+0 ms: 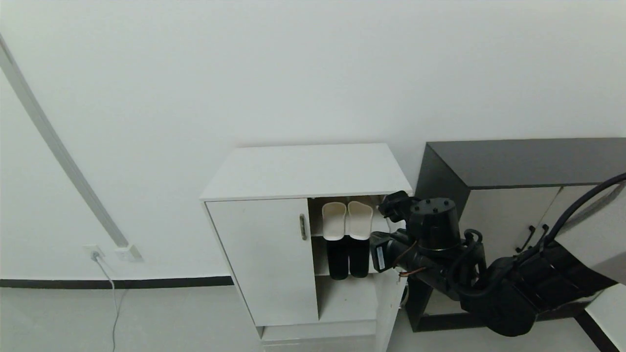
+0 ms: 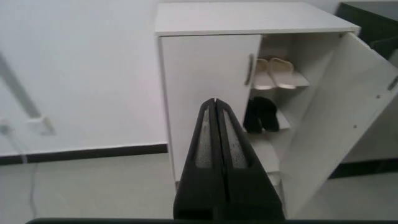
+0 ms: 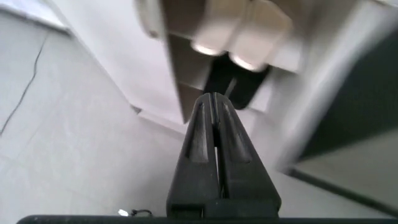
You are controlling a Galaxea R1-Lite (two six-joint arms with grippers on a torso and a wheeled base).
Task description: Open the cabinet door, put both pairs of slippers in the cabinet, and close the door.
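White wall and pale floor frame a white cabinet (image 1: 303, 171) with a dark cabinet (image 1: 513, 161) just beside it on the right. A socket (image 1: 93, 253) with a hanging cable sits well apart on the left.

The left door (image 1: 264, 259) is closed and the right door (image 2: 336, 124) is swung out toward the robot. Both pairs are in: the white slippers (image 1: 347, 220) lie on the upper shelf and the black slippers (image 1: 348, 259) on the one below, toes pointing outward. By this reading only the closing is left.

The right gripper (image 3: 215, 96) has its fingers pressed together on nothing and points at the shelves from close by. Its arm (image 1: 435, 230) is at the open door's top edge — which face it is against, I cannot tell. The left gripper (image 2: 215, 102) is likewise closed and empty, hanging back well clear of the cabinet front.

The open door fills the gap toward the dark cabinet, leaving little room on that side. The floor in front is open, so a push from the door's outer side looks workable — the slipper toes near the shelf edges are the thing to watch.
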